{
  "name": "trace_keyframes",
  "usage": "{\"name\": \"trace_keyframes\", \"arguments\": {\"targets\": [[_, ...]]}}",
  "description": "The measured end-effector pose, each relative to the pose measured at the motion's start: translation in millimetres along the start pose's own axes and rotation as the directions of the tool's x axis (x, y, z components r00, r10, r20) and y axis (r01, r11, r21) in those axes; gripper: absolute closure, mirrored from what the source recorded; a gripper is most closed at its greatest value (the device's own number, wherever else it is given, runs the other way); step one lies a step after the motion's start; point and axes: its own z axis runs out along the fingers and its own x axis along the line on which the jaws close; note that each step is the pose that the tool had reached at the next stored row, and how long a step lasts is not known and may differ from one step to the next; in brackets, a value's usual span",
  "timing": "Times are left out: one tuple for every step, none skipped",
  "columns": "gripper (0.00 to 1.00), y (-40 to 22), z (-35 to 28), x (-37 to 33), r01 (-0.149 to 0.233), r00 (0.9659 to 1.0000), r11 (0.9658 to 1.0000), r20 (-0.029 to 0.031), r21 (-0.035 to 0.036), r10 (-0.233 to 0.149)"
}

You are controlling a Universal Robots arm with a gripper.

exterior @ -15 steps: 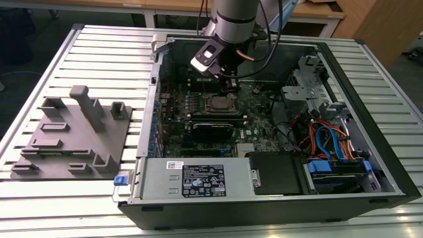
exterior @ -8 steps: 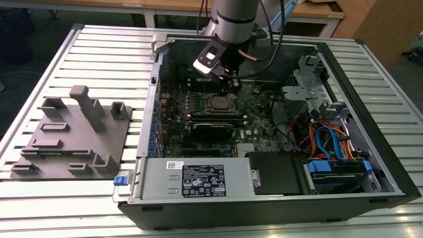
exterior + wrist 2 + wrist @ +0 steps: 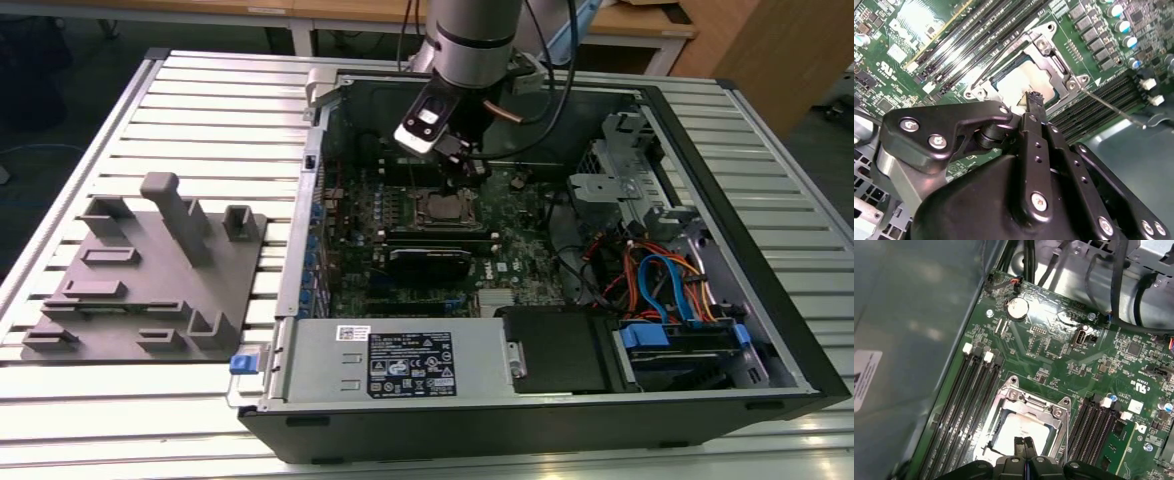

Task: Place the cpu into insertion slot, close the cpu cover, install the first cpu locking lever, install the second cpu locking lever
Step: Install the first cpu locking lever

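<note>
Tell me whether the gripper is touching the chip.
Cannot tell. In both wrist views the gripper tip overlaps the chip, but neither view shows contact or a gap plainly.

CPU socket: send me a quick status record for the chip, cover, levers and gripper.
cpu: seated, metal top showing through the cover's cut-out
cpu cover: appears down flat around the chip
locking lever: one thin rod angles free from the socket's corner, not latched
gripper: shut, holding nothing, tips over the chip; contact unclear
</note>
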Motion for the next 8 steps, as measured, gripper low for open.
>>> {"name": "trace_keyframes", "arguments": {"targets": [[0.90, -0.8, 0.0, -0.4, 0.005, 1.0000, 1.0000, -0.0001, -0.0001, -0.005], [0.90, -1.7, 0.0, -0.7, 0.011, 0.9999, 0.9999, -0.0001, 0.0000, -0.011], [0.90, -2.3, 0.1, -1.0, 0.017, 0.9998, 0.9998, -0.0001, -0.0001, -0.017], [0.90, -2.7, 0.2, -1.1, 0.026, 0.9997, 0.9997, -0.0003, -0.0002, -0.026], [0.90, -2.8, 0.3, -1.1, 0.036, 0.9993, 0.9993, -0.0004, -0.0003, -0.036], [0.90, -2.9, 0.3, -1.1, 0.049, 0.9988, 0.9988, -0.0004, -0.0002, -0.049], [0.90, -2.9, 0.4, -1.1, 0.065, 0.9979, 0.9979, -0.0006, -0.0003, -0.065], [0.90, -3.0, 0.5, -1.2, 0.081, 0.9967, 0.9967, -0.0007, -0.0003, -0.081]]}}
